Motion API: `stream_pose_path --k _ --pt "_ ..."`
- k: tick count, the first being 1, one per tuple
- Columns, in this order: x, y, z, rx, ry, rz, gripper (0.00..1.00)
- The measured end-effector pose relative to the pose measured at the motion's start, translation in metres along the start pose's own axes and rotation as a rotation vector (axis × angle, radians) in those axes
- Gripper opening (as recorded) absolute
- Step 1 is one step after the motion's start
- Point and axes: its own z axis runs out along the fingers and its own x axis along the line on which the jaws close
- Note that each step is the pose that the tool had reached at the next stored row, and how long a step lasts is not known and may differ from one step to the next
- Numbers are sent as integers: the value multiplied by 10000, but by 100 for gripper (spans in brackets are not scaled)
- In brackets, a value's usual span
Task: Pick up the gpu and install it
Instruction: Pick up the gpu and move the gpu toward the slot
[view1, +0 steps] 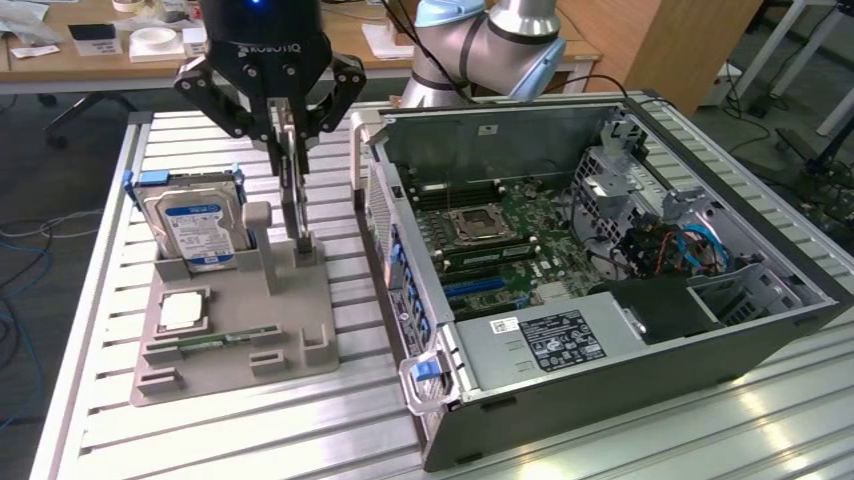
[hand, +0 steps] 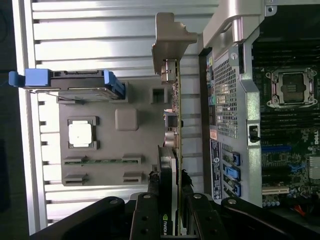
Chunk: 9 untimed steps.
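The counter (view1: 267, 430) holds an open PC case (view1: 561, 390) with no card in it, so install's not done. The gpu (hand: 176, 130) stands on edge at the grey holder (view1: 227, 340) beside it, end effector (hand: 171, 182) clamped on its top edge.

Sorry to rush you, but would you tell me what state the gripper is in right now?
Gripper: fingers closed on the gpu, gripping the upright card by its upper edge.

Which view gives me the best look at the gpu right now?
Wrist view: the gpu shows its full length edge-on, running out from the gripper clamping it. Exterior view shows just a thin upright sliver.
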Motion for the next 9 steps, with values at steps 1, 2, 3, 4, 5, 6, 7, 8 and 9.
stream_pose_path --k 1,2,3,4,5,6,7,8,9 --pt "0 0 -1 -1 -1 -1 27" --pt "0 0 -1 -1 -1 0 27" --pt "0 0 -2 1 1 -1 27" --pt "0 0 -2 1 1 0 27" --pt "0 0 -2 1 1 0 27" --pt "0 0 -3 0 0 0 27" --pt "0 0 -5 1 1 0 27" --pt "0 0 -9 2 2 0 27" --pt "0 1 -13 2 2 0 27"
